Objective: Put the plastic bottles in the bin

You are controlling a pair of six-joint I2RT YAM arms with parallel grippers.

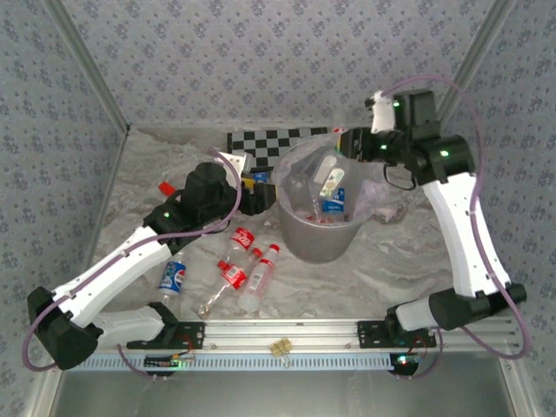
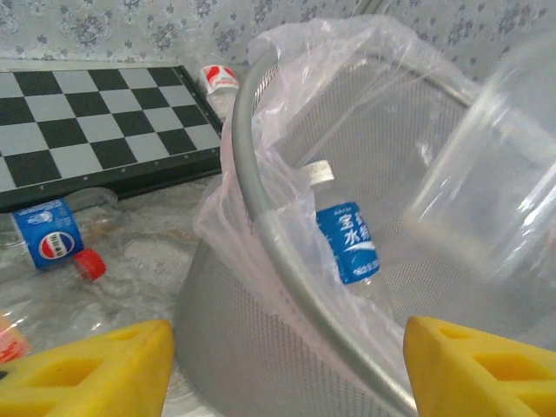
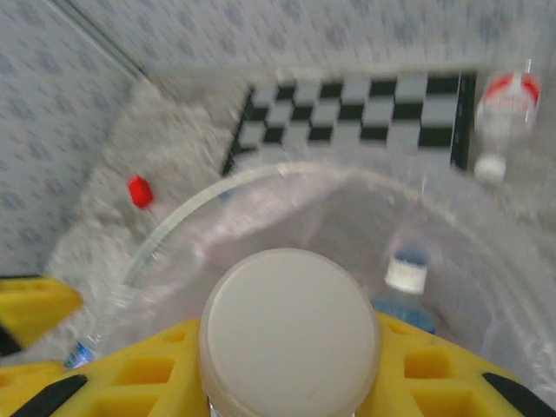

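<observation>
Left wrist: blue-labelled, white-capped bottle (image 2: pixel 347 243) inside bin (image 2: pixel 247 165).

A blue-labelled bottle (image 2: pixel 347 243) leans inside the bag-lined bin (image 2: pixel 233 347), checkerboard (image 2: pixel 87 122) lying behind it.

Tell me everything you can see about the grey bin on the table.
The bin is a round grey bucket, wider at the rim than at the base, its wall looking like fine metal mesh. A clear crinkly plastic bag lines it and folds over the rim. It stands upright on the marbled table, just in front of the checkerboard. Several bottles lie inside; one blue-labelled bottle leans on the inner wall.
</observation>
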